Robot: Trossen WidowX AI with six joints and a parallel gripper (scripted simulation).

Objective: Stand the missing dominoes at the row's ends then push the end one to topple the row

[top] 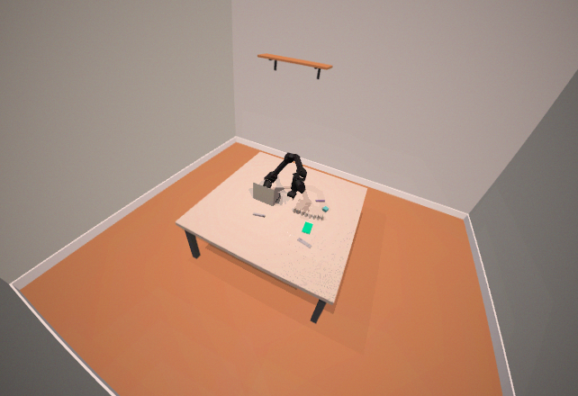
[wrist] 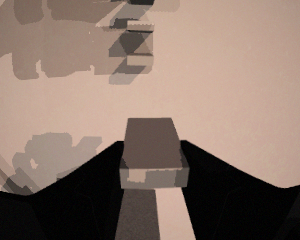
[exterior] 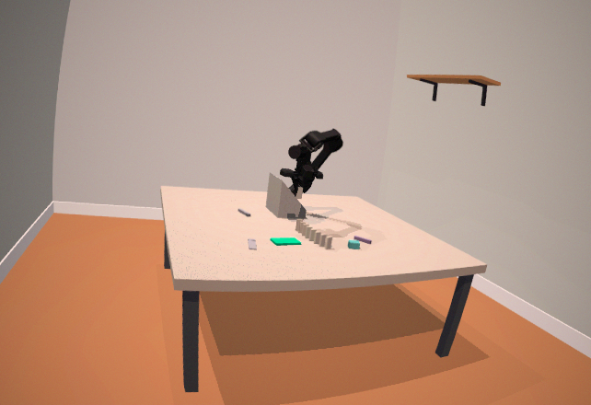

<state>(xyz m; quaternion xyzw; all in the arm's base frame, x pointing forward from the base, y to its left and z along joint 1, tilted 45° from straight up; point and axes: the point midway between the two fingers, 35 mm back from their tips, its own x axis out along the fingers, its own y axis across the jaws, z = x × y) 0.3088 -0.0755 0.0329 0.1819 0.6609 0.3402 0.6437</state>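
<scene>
My gripper [top: 292,194] [exterior: 299,190] [wrist: 151,149] is shut on a domino [exterior: 299,193] [wrist: 150,140], a pale block between the two black fingers. The domino is held above the table, near the end of the row closest to the arm's base. The row of pale standing dominoes [top: 321,217] [exterior: 328,243] [wrist: 139,60] runs across the table. In the wrist view its near end shows at the upper middle, with a gap of bare table between it and the held domino. The dominoes in the row look upright. No loose domino can be made out elsewhere.
A grey panel [top: 264,193] [exterior: 273,195] stands by the arm's base. A green flat piece [top: 307,228] [exterior: 285,241], a lilac bar [top: 304,242] [exterior: 251,244], a dark stick [top: 258,215] [exterior: 243,212], a teal block [top: 325,208] [exterior: 353,244] and a purple stick [top: 320,201] [exterior: 363,239] lie around the row.
</scene>
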